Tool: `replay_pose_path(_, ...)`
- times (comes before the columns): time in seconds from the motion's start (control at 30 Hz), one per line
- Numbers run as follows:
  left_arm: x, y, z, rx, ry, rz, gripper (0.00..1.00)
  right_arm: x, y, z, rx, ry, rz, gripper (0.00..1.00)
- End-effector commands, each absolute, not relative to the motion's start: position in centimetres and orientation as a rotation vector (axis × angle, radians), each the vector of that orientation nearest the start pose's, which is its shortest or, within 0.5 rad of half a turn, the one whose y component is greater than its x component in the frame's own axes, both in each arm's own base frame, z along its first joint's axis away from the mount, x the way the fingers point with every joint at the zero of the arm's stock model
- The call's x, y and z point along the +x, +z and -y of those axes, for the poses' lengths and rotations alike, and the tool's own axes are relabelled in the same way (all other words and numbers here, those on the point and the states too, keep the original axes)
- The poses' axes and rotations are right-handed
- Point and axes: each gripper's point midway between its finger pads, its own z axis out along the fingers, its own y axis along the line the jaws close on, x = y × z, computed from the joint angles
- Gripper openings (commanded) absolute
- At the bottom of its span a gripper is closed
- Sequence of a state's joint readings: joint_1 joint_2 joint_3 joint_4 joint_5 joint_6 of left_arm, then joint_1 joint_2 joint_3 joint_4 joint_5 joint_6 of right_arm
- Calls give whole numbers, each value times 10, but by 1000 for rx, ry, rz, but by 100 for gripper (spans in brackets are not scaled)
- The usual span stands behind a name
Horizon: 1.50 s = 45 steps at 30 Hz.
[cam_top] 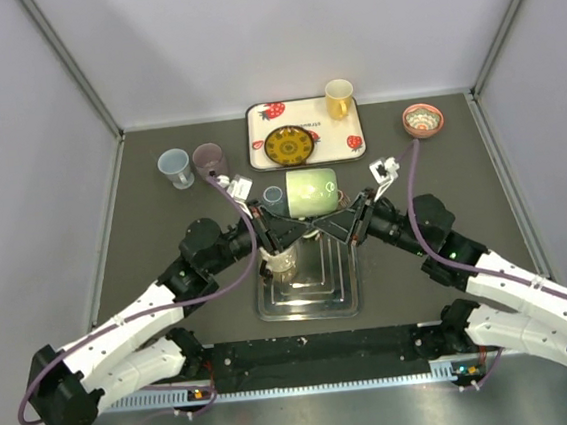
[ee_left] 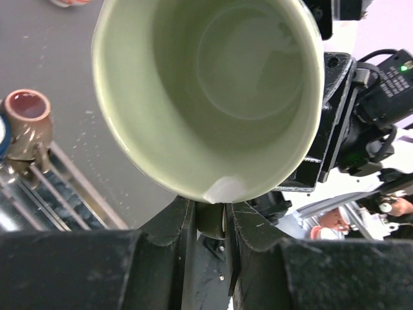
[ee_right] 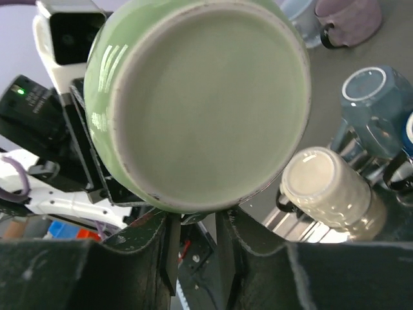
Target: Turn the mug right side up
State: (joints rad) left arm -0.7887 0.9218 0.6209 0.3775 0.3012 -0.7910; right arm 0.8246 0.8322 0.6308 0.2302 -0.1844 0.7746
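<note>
Left end effector (ee_left: 210, 218) pinching sideways green mug (ee_left: 206, 97), right end effector (ee_right: 193, 226) narrow at its base, hold unclear, rack (cam_top: 321, 287) beneath

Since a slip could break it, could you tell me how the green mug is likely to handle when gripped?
Glossy glaze suggests the green mug is slippery. Sideways with round walls, it may roll if released. Likely rigid, chip-prone ceramic.

Pale green mug (cam_top: 310, 192) — lifted, lying on its side — open mouth facing left.
</note>
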Motion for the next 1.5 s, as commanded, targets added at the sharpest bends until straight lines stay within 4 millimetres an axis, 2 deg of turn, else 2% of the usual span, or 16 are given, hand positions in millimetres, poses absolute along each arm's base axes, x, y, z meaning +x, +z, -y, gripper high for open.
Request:
replay_pose_path(0.0,193,332,288,268,-1366,-1539,0,177,299,-291,-322,1324,-1706,26)
replay_pose_path(0.33,184,343,276,263,-1374,-1448,0,176,299,-296,-345,1342,-1712,37)
replay_pose_path(0.6,184,345,271,244,-1370,-1416,0,175,301,-296,-363,1339,-1713,40)
replay_pose_path(0.77,196,345,253,187,-1234,-1424,0,170,296,-292,-384,1322,-1740,41)
replay_pose_path(0.83,201,354,242,176,-1161,-1401,0,167,296,-286,-385,1311,-1738,41)
replay_pose_path(0.87,202,347,240,191,-1124,-1443,0,165,291,-284,-392,1295,-1759,41)
replay_pose_path(0.97,216,354,224,148,-986,-1455,0,161,286,-274,-388,1264,-1778,42)
replay_pose_path(1.0,225,343,215,114,-906,-1509,0,161,284,-271,-381,1251,-1786,42)
replay_pose_path(1.07,235,352,201,85,-795,-1526,0,159,283,-265,-379,1231,-1793,42)
replay_pose_path(1.1,244,334,191,66,-686,-1603,0,159,277,-261,-368,1205,-1826,42)
replay_pose_path(1.13,249,343,183,69,-613,-1600,0,159,276,-259,-363,1191,-1836,42)
replay_pose_path(1.27,276,325,145,6,-312,-1744,0,163,262,-247,-348,1091,-1910,42)
replay_pose_path(1.33,287,309,131,-36,-238,-1863,0,166,259,-239,-328,1032,-1939,41)
replay_pose_path(1.37,300,305,108,-109,-189,-1889,0,168,258,-238,-332,1013,-1942,42)
replay_pose_path(1.43,313,297,86,-197,-170,-1927,0,170,256,-234,-326,978,-1953,42)
replay_pose_path(1.47,319,291,63,-267,-154,-1947,0,170,255,-233,-333,968,-1953,42)
